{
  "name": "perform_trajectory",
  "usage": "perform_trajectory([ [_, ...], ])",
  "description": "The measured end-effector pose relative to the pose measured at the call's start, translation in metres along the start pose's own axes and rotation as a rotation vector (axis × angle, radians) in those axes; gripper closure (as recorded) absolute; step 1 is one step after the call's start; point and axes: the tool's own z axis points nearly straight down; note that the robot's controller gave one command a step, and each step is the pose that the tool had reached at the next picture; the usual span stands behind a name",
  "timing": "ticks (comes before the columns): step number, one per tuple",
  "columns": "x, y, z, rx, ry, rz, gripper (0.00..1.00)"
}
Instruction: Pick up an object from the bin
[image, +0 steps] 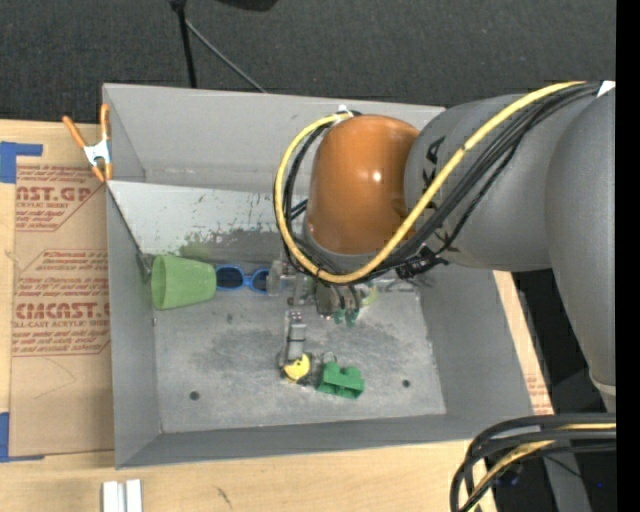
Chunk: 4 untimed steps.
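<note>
Now the gripper (295, 356) is down low in the grey metal bin (190, 205), hanging beneath the arm's rounded orange cover (360, 185). Its tip sits right over a small yellow lump (294, 372) on the bin floor, near the front middle. Is it touching or a shade above? I cannot tell from this angle, and I cannot tell either whether the gripper is released or clenched, because the tool reads as one slim stalk. Just to the right of the yellow lump lies a chunky green plastic block (340, 380), so close that the two look to be touching. Well apart, by the left wall, a pale green plastic cup (183, 282) lies on its side with a pair of blue-framed sunglasses just beside it.

I judge this to be the grasp step: the tool is down at its target and nothing is lifted yet. The next move calls for a clean close on the yellow lump alone, keeping off the green block next door. After that comes a straight rise clear of the bin walls. With a thing this small, a slip out of the grasp looks like the main risk.
</note>
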Motion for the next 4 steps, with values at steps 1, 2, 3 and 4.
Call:
perform_trajectory([
  [1, 0.03, -0.042, 0.064, 0.005, 0.01, -0.043, 0.0],
  [2, 0.036, -0.072, 0.119, 0.004, 0.007, -0.061, 0.0],
  [3, 0.034, -0.07, 0.116, 0.002, 0.001, -0.062, 1.0],
  [4, 0.005, -0.034, -0.024, 0.0, -0.009, -0.086, 1.0],
])
